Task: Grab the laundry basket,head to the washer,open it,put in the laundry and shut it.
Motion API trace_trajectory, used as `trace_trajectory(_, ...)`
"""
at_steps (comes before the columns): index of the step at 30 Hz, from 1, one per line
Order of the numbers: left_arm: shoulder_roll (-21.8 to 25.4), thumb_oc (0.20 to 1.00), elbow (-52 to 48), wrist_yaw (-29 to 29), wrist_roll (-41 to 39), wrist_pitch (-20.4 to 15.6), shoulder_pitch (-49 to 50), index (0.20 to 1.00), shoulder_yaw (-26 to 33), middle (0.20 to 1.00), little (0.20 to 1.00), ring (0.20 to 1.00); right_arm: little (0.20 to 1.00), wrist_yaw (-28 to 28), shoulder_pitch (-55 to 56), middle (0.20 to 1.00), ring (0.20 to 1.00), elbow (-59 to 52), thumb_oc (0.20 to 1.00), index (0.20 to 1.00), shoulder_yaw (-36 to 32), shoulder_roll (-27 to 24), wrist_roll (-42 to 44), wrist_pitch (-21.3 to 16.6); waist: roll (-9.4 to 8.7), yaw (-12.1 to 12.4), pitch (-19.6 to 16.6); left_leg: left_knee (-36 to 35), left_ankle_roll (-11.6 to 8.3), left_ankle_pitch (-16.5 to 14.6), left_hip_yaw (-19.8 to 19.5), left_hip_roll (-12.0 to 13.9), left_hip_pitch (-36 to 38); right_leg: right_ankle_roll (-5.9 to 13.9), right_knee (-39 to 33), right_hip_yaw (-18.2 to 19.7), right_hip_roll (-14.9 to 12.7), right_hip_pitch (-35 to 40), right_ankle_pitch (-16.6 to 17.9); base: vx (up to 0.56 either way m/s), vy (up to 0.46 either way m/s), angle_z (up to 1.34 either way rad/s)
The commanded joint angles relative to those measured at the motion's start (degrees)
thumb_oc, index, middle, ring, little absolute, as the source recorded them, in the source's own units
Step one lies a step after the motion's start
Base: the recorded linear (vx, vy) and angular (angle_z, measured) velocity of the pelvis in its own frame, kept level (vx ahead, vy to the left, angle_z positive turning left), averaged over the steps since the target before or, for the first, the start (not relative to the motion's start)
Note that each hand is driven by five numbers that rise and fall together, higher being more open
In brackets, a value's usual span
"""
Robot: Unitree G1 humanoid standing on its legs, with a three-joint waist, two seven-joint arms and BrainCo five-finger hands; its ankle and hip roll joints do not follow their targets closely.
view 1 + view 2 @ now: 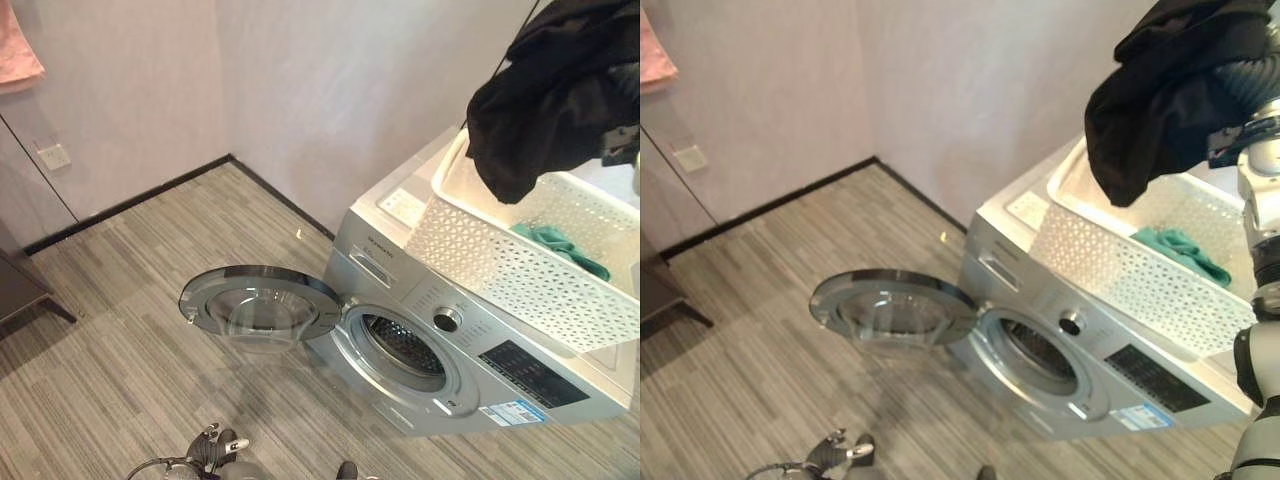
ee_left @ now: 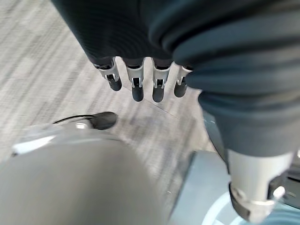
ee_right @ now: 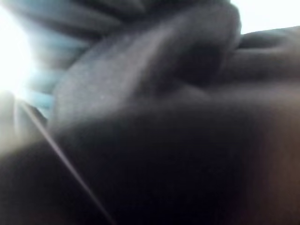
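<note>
Low at the left, the left hand (image 2: 140, 84) is seen hanging over the floor with straight, empty fingers. Further right, the washer (image 1: 440, 350) stands with its round door (image 1: 262, 303) swung open. On its top, the white laundry basket (image 1: 500, 255) is set, a green garment (image 1: 560, 248) lying inside. Above it, a black garment (image 1: 550, 90) is held up by the right hand, whose fingers cannot be made out under the cloth.

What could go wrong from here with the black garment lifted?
1. The black garment hangs above the white basket on the washer, well off from the drum opening; it may drop short.
2. The open door juts out low and could be bumped.
3. A green item remains in the basket.
</note>
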Motion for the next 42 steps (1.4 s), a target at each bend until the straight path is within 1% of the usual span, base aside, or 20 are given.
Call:
trace_trajectory(1, 2.11, 1.000, -3.16, 0.73, 2.29, -1.56, -2.27, 1.000, -2.32, 1.000, 1.000, 1.000, 0.200, -6.57, -4.75, 0.200, 0.200, -3.68, 0.200, 0.200, -2.73, -5.11, -1.34, -4.00, -2.73, 1.14, -1.56, 3.25, 2.03, -11.12, 1.19, 0.90, 6.09, 3.03, 4.84, 0.29, -4.41, -3.53, -1.34, -0.01, 0.084, -0.04)
trace_trajectory(2, 2.84, 1.000, -6.73, 0.80, 2.83, -1.85, -2.11, 1.000, -2.37, 1.000, 1.000, 1.000, 0.200, -8.45, -3.63, 0.200, 0.200, -6.18, 0.200, 0.200, -4.60, -6.08, -2.70, -4.52, -2.07, 0.71, -1.74, 3.22, 2.31, -11.31, 1.19, 0.59, 6.29, 3.11, 5.05, 0.48, -4.73, -3.59, -1.25, -0.01, 0.081, -0.02)
trace_trajectory(4, 3.50, 1.000, -8.94, 0.89, 2.79, -1.77, -1.95, 1.000, -2.31, 1.000, 1.000, 1.000, 0.200, -8.95, -1.75, 0.200, 0.200, -8.07, 0.200, 0.200, -6.56, -6.41, -3.42, -4.35, -2.03, 0.66, -1.80, 3.20, 2.48, -11.44, 1.24, 0.37, 6.49, 3.20, 5.13, 0.56, -4.86, -3.57, -1.15, -0.02, 0.057, -0.05)
trace_trajectory(6, 5.29, 1.000, -15.79, 0.55, 3.31, -2.05, -1.76, 1.000, -1.86, 1.000, 1.000, 1.000, 0.200, -10.31, 1.82, 0.200, 0.200, -13.19, 0.200, 0.200, -10.49, -7.46, -4.72, -4.78, -1.38, 0.13, -1.92, 3.31, 2.88, -11.75, 1.49, -0.25, 6.70, 3.37, 5.38, 0.94, -5.29, -3.79, -0.93, -0.02, 0.055, -0.13)
trace_trajectory(8, 6.13, 1.000, -18.29, 0.48, 3.45, -1.93, -1.45, 1.000, -1.48, 1.000, 1.000, 1.000, 0.200, -10.94, 3.82, 0.200, 0.200, -15.52, 0.200, 0.200, -12.73, -7.41, -5.17, -4.96, -1.23, 0.01, -1.90, 3.39, 3.08, -11.93, 1.59, -0.45, 6.81, 3.45, 5.52, 1.19, -5.52, -3.92, -0.75, -0.02, 0.050, -0.08)
trace_trajectory(9, 7.02, 1.000, -22.49, 0.29, 3.64, -2.07, -1.10, 1.000, -0.34, 1.000, 1.000, 1.000, 0.200, -11.37, 7.03, 0.200, 0.200, -20.17, 0.200, 0.200, -15.83, -7.29, -6.40, -5.37, -0.56, -0.55, -1.94, 3.35, 3.35, -12.20, 1.91, -0.81, 7.14, 3.66, 5.55, 1.49, -5.90, -4.06, -0.46, -0.02, 0.059, -0.11)
trace_trajectory(14, 9.98, 1.000, -31.75, -0.51, 4.84, -2.09, 0.51, 1.000, 2.38, 1.000, 1.000, 1.000, 0.200, -11.02, 17.88, 0.200, 0.200, -31.56, 0.200, 0.200, -25.62, -5.24, -8.75, -6.09, 0.06, -1.44, -2.16, 3.19, 3.99, -12.45, 2.56, -1.62, 7.67, 4.04, 5.55, 2.34, -6.56, -4.49, 0.04, -0.03, 0.054, -0.12)
trace_trajectory(17, 11.84, 1.000, -40.88, -2.76, 3.83, -2.74, 2.49, 1.000, 4.96, 1.000, 1.000, 1.000, 0.200, -7.04, 28.77, 0.200, 0.200, -39.68, 0.200, 0.200, -32.33, -1.16, -7.99, -7.03, 0.66, -2.19, -2.23, 3.22, 4.36, -12.20, 3.22, -2.40, 7.92, 4.18, 5.57, 2.83, -7.39, -4.82, 0.79, -0.02, 0.044, -0.15)
trace_trajectory(21, 14.09, 1.000, -49.33, -4.43, 2.44, -3.04, 4.82, 1.000, 7.97, 1.000, 1.000, 1.000, 0.200, -3.22, 35.84, 0.200, 0.200, -44.93, 0.200, 0.200, -34.73, 2.37, -6.62, -7.29, 1.08, -2.61, -2.33, 2.97, 4.48, -12.28, 3.67, -2.72, 8.45, 4.40, 5.21, 3.25, -7.87, -4.72, 1.22, -0.04, 0.027, -0.10)
trace_trajectory(22, 15.04, 1.000, -53.83, -5.53, 1.51, -3.35, 5.94, 1.000, 9.68, 1.000, 1.000, 1.000, 0.200, -0.10, 40.24, 0.200, 0.200, -48.10, 0.200, 0.200, -35.56, 4.79, -4.31, -7.68, 1.26, -2.90, -2.47, 2.94, 4.49, -12.23, 3.99, -2.90, 8.68, 4.43, 5.08, 3.22, -8.10, -4.60, 1.37, -0.02, 0.019, -0.07)
trace_trajectory(27, 16.45, 1.000, -58.74, -7.47, -1.74, -3.43, 5.18, 1.000, 10.72, 1.000, 1.000, 1.000, 0.200, 6.00, 49.15, 0.200, 0.200, -55.09, 0.200, 0.200, -37.73, 7.67, 0.19, -8.37, 1.33, -3.71, -3.03, 2.21, 4.07, -12.17, 4.08, -2.93, 9.32, 4.71, 4.69, 3.16, -8.27, -4.03, 1.07, -0.02, 0.005, -0.06)
trace_trajectory(28, 16.43, 1.000, -58.26, -7.95, -3.18, -3.72, 3.74, 1.000, 9.92, 1.000, 1.000, 1.000, 0.200, 9.54, 52.29, 0.200, 0.200, -58.23, 0.200, 0.200, -37.28, 7.58, 2.50, -8.88, 1.27, -4.30, -3.22, 2.06, 3.88, -11.94, 4.28, -2.95, 9.46, 4.72, 4.65, 3.13, -8.37, -3.90, 1.09, 0.00, 0.000, 0.00)
trace_trajectory(30, 16.50, 1.000, -58.15, -7.97, -3.22, -3.78, 3.61, 1.000, 9.65, 1.000, 1.000, 1.000, 0.200, 9.77, 52.90, 0.200, 0.200, -58.57, 0.200, 0.200, -37.84, 7.69, 2.66, -8.78, 1.23, -4.17, -3.27, 1.99, 3.88, -11.90, 4.19, -2.97, 9.47, 4.73, 4.64, 3.03, -8.39, -3.85, 1.07, 0.00, 0.000, 0.00)
trace_trajectory(32, 16.94, 1.000, -56.60, -9.60, -3.93, -3.72, 0.83, 1.000, 6.69, 1.000, 1.000, 1.000, 0.200, 15.76, 57.27, 0.200, 0.200, -62.48, 0.200, 0.200, -35.30, 6.39, 7.85, -8.81, 1.11, -5.08, -3.41, 1.95, 3.57, -11.67, 4.43, -2.99, 9.70, 4.74, 4.88, 3.16, -8.46, -3.82, 1.03, -0.04, 0.007, 0.02)
trace_trajectory(33, 17.44, 1.000, -55.59, -11.53, -5.37, -3.16, -0.46, 1.000, 4.15, 1.000, 1.000, 1.000, 0.200, 19.63, 57.81, 0.200, 0.200, -63.89, 0.200, 0.200, -31.18, 4.70, 11.58, -7.96, 1.12, -5.25, -3.42, 1.88, 3.46, -11.56, 4.74, -3.04, 10.07, 4.82, 5.11, 3.37, -8.47, -3.84, 1.14, 0.00, 0.000, 0.00)
trace_trajectory(34, 17.39, 1.000, -55.53, -11.56, -5.40, -3.19, -0.48, 1.000, 4.16, 1.000, 1.000, 1.000, 0.200, 19.72, 57.73, 0.200, 0.200, -63.82, 0.200, 0.200, -31.14, 4.62, 11.69, -7.96, 1.17, -5.26, -3.40, 1.84, 3.46, -11.56, 4.77, -3.04, 10.12, 4.83, 5.11, 3.40, -8.46, -3.83, 1.13, -0.01, 0.018, -0.04)
trace_trajectory(36, 19.06, 1.000, -55.61, -13.39, -6.72, -2.77, -1.58, 1.000, 1.61, 1.000, 1.000, 1.000, 0.200, 23.32, 57.60, 0.200, 0.200, -64.74, 0.200, 0.200, -25.29, 2.06, 15.88, -6.97, 1.08, -5.35, -3.29, 1.76, 3.32, -11.54, 5.26, -3.02, 10.78, 4.96, 5.18, 3.79, -8.54, -3.71, 1.32, 0.00, 0.013, -0.11)
trace_trajectory(37, 21.21, 1.000, -56.76, -15.30, -6.94, -2.77, -2.35, 1.000, -0.84, 1.000, 1.000, 1.000, 0.200, 26.47, 58.04, 0.200, 0.200, -65.87, 0.200, 0.200, -19.56, -0.66, 17.84, -5.39, 0.93, -5.19, -3.00, 1.78, 3.21, -11.45, 5.63, -3.00, 11.13, 5.05, 5.13, 3.97, -8.67, -3.53, 1.53, 0.00, 0.010, -0.11)
trace_trajectory(40, 22.64, 1.000, -57.62, -16.86, -8.54, -2.31, -2.54, 1.000, -2.31, 1.000, 1.000, 1.000, 0.200, 28.86, 58.60, 0.200, 0.200, -66.66, 0.200, 0.200, -15.98, -2.96, 19.15, -3.92, 0.87, -5.15, -2.61, 1.80, 3.15, -11.35, 5.92, -2.96, 11.37, 5.17, 5.01, 4.06, -8.79, -3.43, 1.71, -0.01, 0.003, -0.11)
trace_trajectory(42, 23.65, 1.000, -57.73, -18.40, -14.04, 0.31, -2.19, 1.000, -5.16, 1.000, 1.000, 1.000, 0.200, 30.30, 59.65, 0.200, 0.200, -66.18, 0.200, 0.200, -10.40, -5.06, 19.27, -2.13, 0.83, -4.66, -1.69, 1.65, 3.07, -10.70, 6.01, -2.89, 11.13, 5.31, 4.71, 3.67, -9.05, -3.44, 2.22, -0.02, -0.005, -0.02)
